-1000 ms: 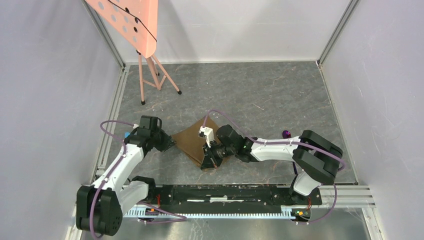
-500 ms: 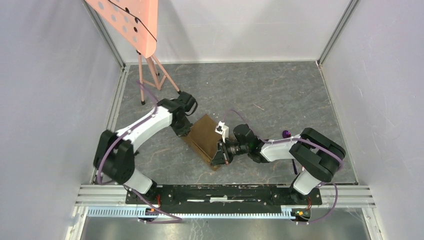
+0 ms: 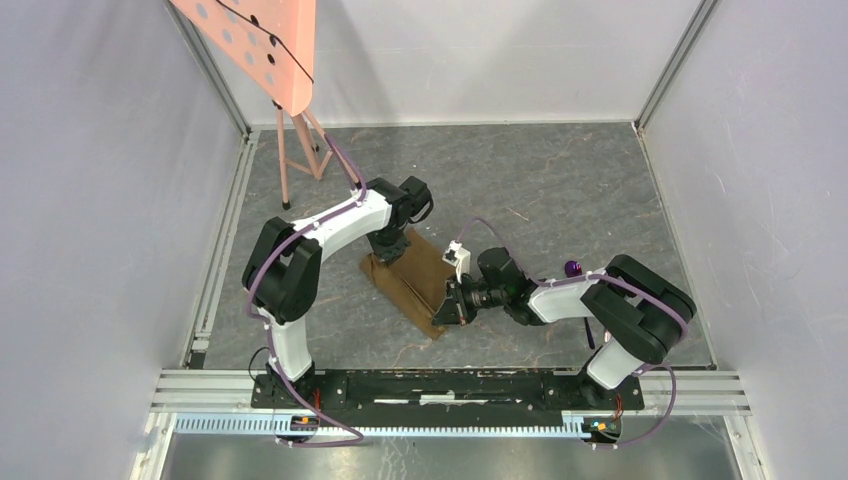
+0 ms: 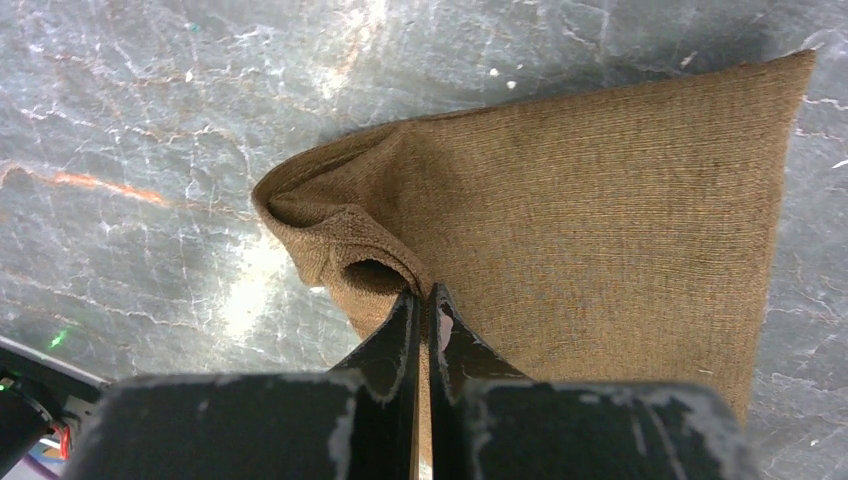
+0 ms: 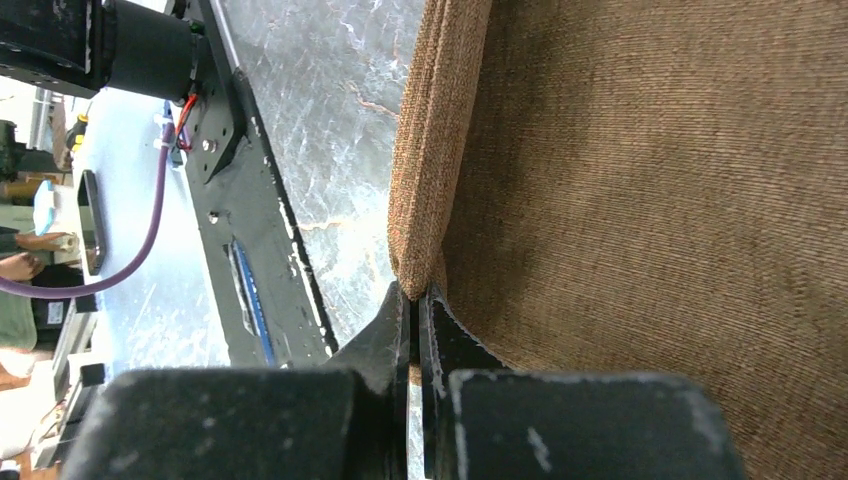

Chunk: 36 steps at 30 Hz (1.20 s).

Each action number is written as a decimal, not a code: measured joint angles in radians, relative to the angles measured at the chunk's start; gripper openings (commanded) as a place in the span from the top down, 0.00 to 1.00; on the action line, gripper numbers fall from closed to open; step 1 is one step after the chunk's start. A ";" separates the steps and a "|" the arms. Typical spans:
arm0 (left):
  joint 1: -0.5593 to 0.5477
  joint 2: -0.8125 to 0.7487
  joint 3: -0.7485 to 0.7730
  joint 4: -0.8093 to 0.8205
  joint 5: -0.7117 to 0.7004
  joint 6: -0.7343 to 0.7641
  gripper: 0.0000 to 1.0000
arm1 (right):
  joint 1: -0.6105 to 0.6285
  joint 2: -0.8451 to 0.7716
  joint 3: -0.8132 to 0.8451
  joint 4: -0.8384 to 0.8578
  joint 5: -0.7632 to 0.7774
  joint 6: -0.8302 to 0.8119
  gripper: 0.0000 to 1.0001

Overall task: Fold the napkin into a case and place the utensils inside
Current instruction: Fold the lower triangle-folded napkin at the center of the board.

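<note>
The tan-brown napkin (image 3: 415,282) lies slanted in the middle of the table, with only its near left edge folded over. My left gripper (image 3: 390,250) is shut on its far left corner, where the cloth bunches into a loop (image 4: 350,255). My right gripper (image 3: 452,303) is shut on the folded edge (image 5: 430,180) at the napkin's near right end. In both wrist views the fingers pinch cloth between them. A dark purple utensil handle (image 3: 573,268) shows by the right arm; the silvery utensil is hidden.
A pink perforated board on a pink stand (image 3: 300,150) stands at the back left. Grey walls close in the table on three sides. A black rail (image 3: 450,385) with the arm bases runs along the near edge.
My left arm has swung from the near left up and to the right, carrying the napkin's left corner over the cloth. The napkin is narrower. My right gripper has moved right with its end.
</note>
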 measured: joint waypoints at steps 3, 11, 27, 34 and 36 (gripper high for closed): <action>0.000 0.003 0.000 0.035 0.010 0.030 0.98 | -0.009 0.000 0.000 -0.015 0.010 -0.027 1.00; 0.000 0.018 -0.005 0.179 0.054 0.130 0.98 | -0.024 0.000 0.020 -0.079 0.045 -0.092 0.97; 0.024 0.039 -0.076 0.216 0.013 0.142 0.98 | -0.061 0.013 0.091 -0.206 0.059 -0.169 0.88; 0.031 0.039 -0.080 0.230 0.016 0.142 0.98 | -0.066 0.020 0.106 -0.224 0.060 -0.178 0.71; 0.031 0.039 -0.080 0.235 0.015 0.142 0.98 | -0.067 0.020 0.109 -0.232 0.064 -0.187 0.54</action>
